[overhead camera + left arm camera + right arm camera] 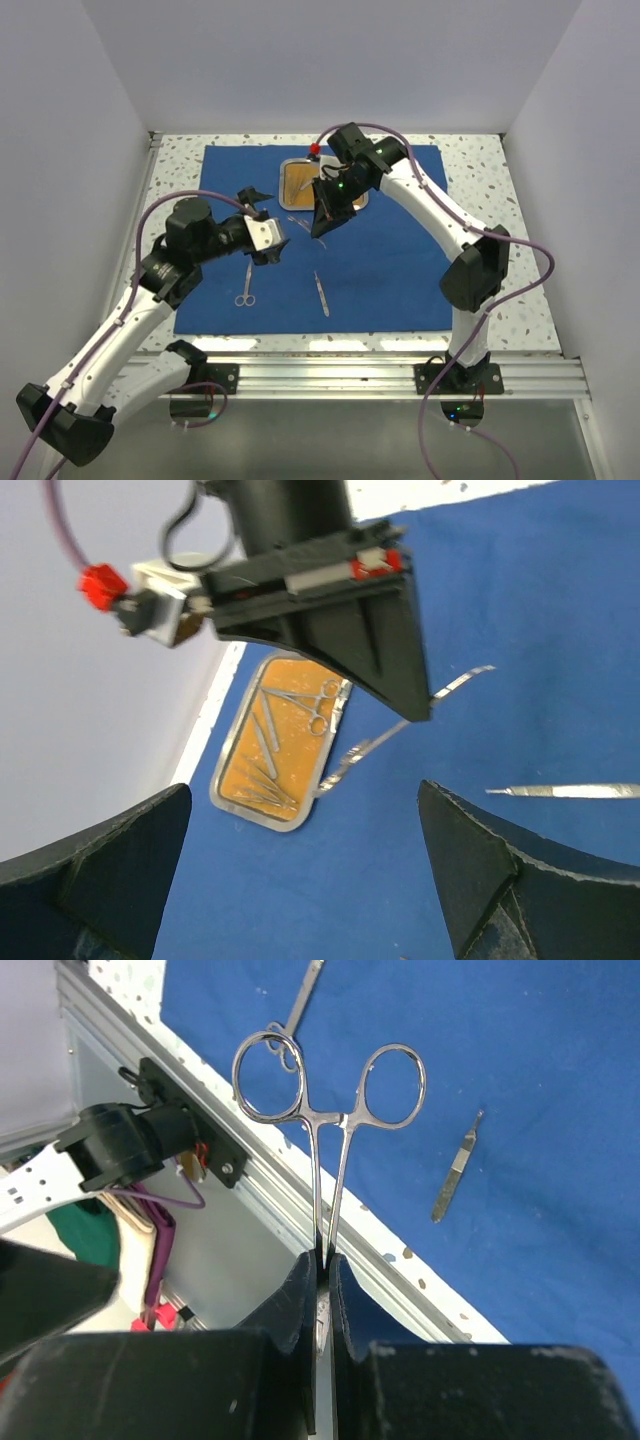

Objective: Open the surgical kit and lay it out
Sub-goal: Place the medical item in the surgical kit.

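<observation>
The royal-blue cloth (400, 260) lies spread flat on the table. The steel tray (297, 180) with its orange-brown inside sits at the cloth's far middle and holds several slim tools (275, 740). My right gripper (320, 230) hangs just in front of the tray, shut on ring-handled forceps (330, 1100) by the blades, rings away from the wrist. The forceps also show in the left wrist view (385, 738). Scissors (245, 288) and a slim straight tool (321, 293) lie on the near cloth. My left gripper (268, 222) is open and empty, held above the cloth left of the right gripper.
The speckled table (480, 170) is walled on three sides. An aluminium rail (400, 375) runs along the near edge by the arm bases. The right arm's elbow (478, 275) stands over the cloth's right edge.
</observation>
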Available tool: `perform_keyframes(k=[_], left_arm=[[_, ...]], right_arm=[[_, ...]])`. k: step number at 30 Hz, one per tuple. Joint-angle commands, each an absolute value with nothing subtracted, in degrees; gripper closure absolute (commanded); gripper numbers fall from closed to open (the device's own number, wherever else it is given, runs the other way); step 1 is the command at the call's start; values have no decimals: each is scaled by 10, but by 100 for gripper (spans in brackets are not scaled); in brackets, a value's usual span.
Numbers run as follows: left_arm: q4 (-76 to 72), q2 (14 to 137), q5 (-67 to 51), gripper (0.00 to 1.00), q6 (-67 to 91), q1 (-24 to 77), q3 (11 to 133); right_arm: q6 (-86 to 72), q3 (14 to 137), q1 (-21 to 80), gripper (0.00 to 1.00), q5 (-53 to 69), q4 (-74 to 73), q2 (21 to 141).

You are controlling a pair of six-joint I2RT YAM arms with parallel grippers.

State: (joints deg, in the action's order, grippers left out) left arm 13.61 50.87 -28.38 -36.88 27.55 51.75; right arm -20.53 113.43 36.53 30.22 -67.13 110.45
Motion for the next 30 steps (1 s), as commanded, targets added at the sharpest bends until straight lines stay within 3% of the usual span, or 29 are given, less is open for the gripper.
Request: perform_keyframes(k=[1, 25, 30], left_arm=[[190, 504, -270, 1, -416, 295, 544], [168, 562, -272, 7, -430, 340, 498], [155, 574, -247, 16, -442, 345, 503]], right_arm=[[-213, 1171, 365, 100, 332, -703, 1110], [-236, 1274, 403, 100, 409, -778, 1129], [-242, 1269, 417, 100, 410, -778, 1122]])
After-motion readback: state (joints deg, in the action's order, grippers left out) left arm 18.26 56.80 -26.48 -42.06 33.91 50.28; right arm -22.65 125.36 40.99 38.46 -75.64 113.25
